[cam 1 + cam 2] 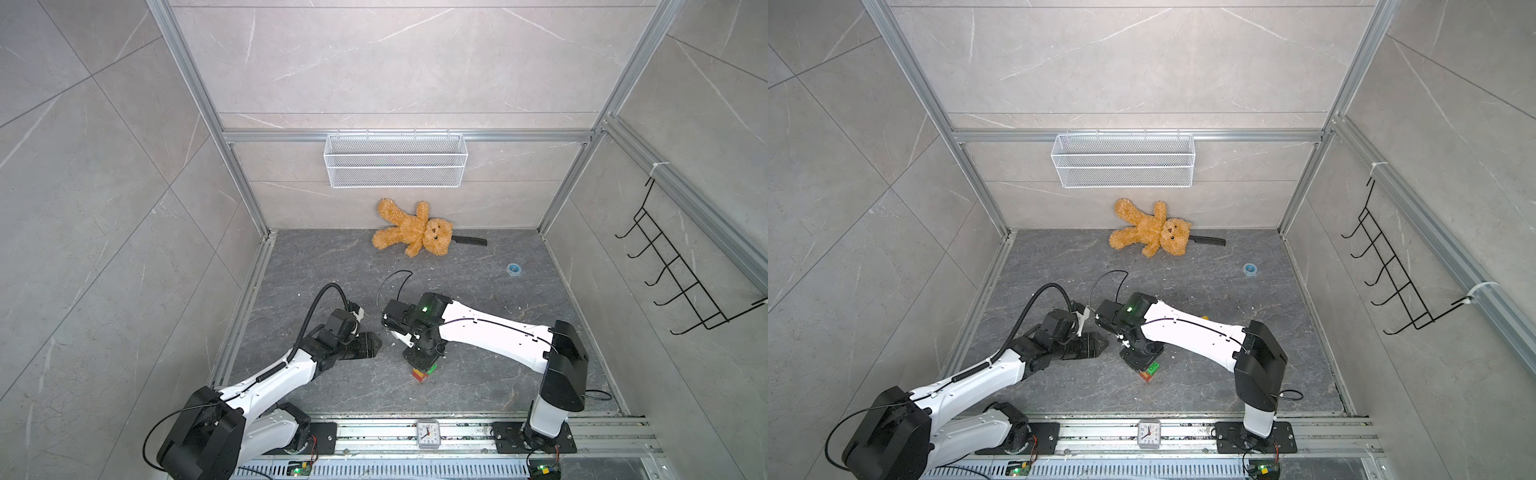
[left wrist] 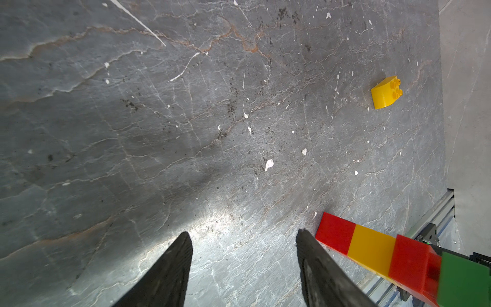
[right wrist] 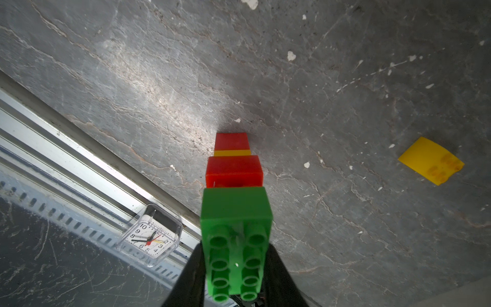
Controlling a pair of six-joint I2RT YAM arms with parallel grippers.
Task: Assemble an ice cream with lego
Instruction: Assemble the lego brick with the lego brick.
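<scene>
Four bricks are already joined into a partial ice cream: red, yellow and red in a narrow stem, with the long green brick across its upper end. The right hand is clamped on the ice cream from above, one finger on each long side of the green brick, studs facing the wrist camera. The stem points straight down from this hand to the grey tabletop; whether its lowest red brick rests on the surface or hangs just above it I cannot tell.

The left hand is empty, its two dark fingers parted at a middling width and aimed at bare tabletop. The stem's red foot shows just beside one of these fingers in the left wrist view; in both top views the hand sits near the stack but apart from it.

The yellow round-topped brick lies loose on the tabletop, well apart from both hands, and mostly hidden behind the right arm in the top views.
</scene>
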